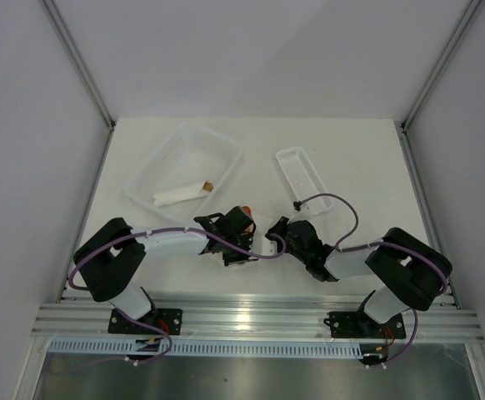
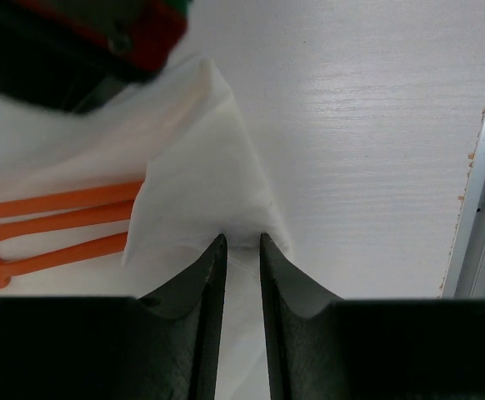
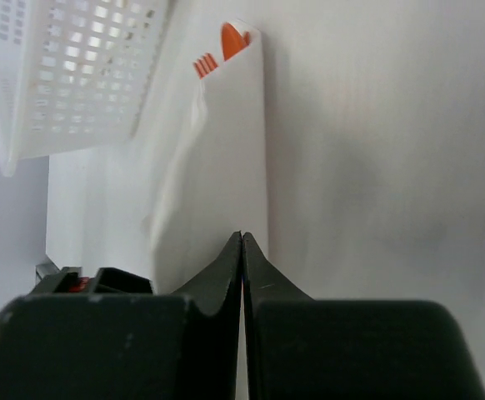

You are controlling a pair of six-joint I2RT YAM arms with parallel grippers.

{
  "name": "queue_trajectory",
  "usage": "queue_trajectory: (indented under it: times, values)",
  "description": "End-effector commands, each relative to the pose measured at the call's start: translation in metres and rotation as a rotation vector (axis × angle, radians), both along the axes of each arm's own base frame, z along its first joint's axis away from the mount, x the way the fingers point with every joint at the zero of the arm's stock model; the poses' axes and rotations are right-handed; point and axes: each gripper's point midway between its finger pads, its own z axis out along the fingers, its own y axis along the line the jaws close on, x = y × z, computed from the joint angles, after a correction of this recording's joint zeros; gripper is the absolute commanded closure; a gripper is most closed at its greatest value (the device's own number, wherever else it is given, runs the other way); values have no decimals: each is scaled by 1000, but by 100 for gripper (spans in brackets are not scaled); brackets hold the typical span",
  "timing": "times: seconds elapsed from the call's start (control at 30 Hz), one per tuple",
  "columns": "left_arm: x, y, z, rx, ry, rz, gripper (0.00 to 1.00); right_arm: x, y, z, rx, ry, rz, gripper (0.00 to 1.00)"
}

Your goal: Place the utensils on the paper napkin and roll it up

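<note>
On the white table [image 1: 367, 158], left hand [image 2: 239, 243] is part open around a fold of the paper napkin [image 2: 201, 183]; right hand [image 3: 242, 242] shut just above it.

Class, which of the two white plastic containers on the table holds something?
The larger perforated white plastic basket, left: a white paper roll with a brown tip lies inside. The small white tray looks empty.

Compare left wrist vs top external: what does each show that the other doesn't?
Left wrist only: the paper napkin folded over three orange utensils, a fold between the left pincer fingers. Top external only: the mesh basket holding a brown-tipped white roll, and a small tray. Both: the white table and the right pincer.
</note>
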Motion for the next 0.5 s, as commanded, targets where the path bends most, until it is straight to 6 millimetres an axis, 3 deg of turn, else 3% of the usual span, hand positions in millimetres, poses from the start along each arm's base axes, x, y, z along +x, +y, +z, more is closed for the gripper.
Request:
queue_trajectory:
  times: [0.0,0.17,0.3,0.47]
  values:
    - [8,1,-1,12,-18,-1,74,12,-5,12,-93,-88,-43,100]
    - [8,1,-1,12,-18,-1,74,7,6,-3,-79,-37,4,100]
    - [8,1,-1,12,-18,-1,73,4,-1,-11,-89,-2,-25,100]
    - [10,1,-1,11,-27,-3,73,3,5,-6,-89,-34,12,100]
